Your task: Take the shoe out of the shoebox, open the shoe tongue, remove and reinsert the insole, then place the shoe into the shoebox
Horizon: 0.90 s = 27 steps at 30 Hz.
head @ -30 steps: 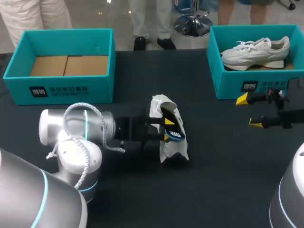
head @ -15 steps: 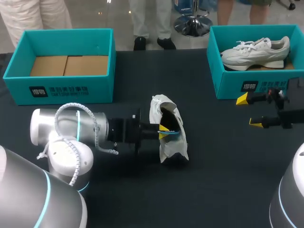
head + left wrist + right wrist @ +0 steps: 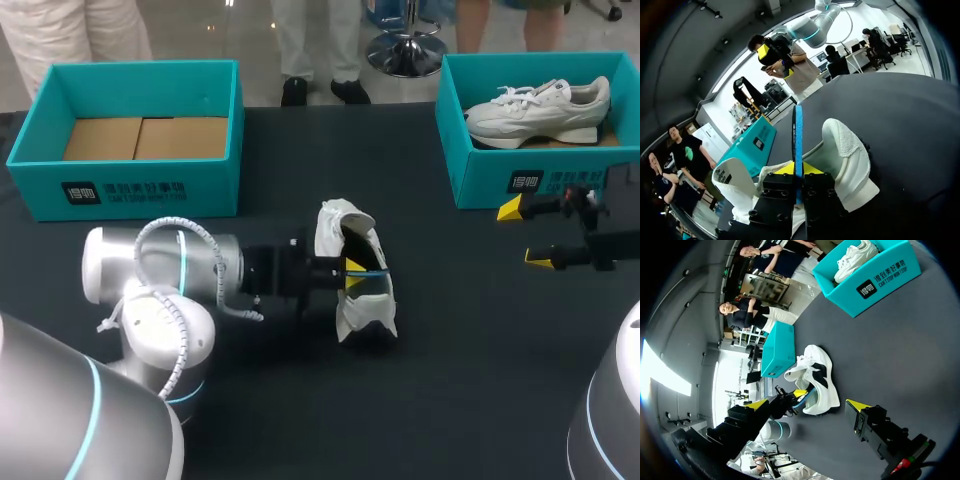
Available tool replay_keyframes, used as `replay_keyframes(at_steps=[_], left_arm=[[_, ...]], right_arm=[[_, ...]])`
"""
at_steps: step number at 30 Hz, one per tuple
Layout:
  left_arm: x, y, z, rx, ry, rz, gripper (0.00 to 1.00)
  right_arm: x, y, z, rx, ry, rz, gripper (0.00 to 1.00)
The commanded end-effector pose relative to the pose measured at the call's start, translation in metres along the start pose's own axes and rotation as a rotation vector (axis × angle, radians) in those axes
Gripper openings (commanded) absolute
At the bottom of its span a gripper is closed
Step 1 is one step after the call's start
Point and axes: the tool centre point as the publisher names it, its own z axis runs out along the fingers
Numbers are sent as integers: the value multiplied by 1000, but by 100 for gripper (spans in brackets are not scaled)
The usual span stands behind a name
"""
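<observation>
White knit sneaker (image 3: 362,300) out on the black table (image 3: 470,350), the left gripper (image 3: 352,280) pinched its thin blue insole (image 3: 798,135), the right gripper (image 3: 526,236) spread idle; reboxing was yet to come.

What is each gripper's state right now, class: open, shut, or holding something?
Left gripper: shut on the blue insole, at the white shoe.
Right gripper: open, holding nothing.

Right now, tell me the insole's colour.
The insole is blue; the left wrist view shows it best.
</observation>
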Motion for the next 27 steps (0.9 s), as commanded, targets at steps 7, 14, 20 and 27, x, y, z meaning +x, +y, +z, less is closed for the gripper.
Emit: replay_keyframes(at_steps=[7, 14, 20, 27], left_arm=[[-4, -8, -4, -4, 10, 7, 49], [-5, -15, -15, 6, 8, 16, 48], [-1, -22, -25, 13, 14, 29, 47], [5, -24, -31, 17, 27, 32, 44]], right_arm=[[0, -1, 0, -1, -4, 1, 100], [0, -1, 0, -1, -4, 1, 100], [0, -1, 0, -1, -4, 1, 100], [0, -1, 0, -1, -4, 1, 100]])
